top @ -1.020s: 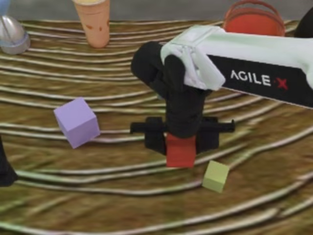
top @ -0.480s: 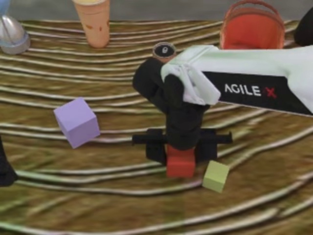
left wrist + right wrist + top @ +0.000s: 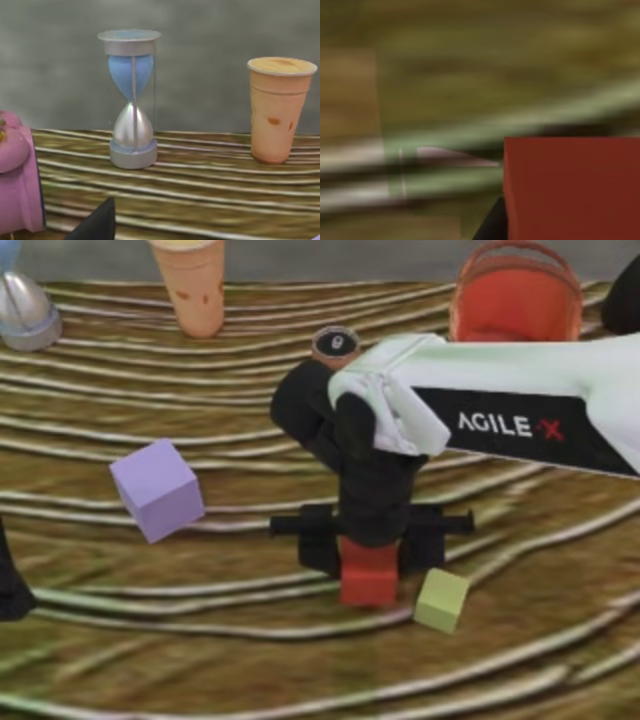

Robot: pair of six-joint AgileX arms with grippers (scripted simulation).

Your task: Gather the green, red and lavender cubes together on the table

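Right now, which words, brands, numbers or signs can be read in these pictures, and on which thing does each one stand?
"AGILE X": white letters with a red X, on the black panel of the right arm.
Small can's dark lid: a pale mark, too small to read.
No other text.

This is a rendered test scene, not a lived-in room: a brown-olive table [image 3: 120, 640] streaked with pale wavy lines sits before a blank grey backdrop. Unrelated props stand along its far edge: a blue-and-silver hourglass [image 3: 131, 97], an orange paper cup [image 3: 278, 110] and a red basket [image 3: 515, 295].
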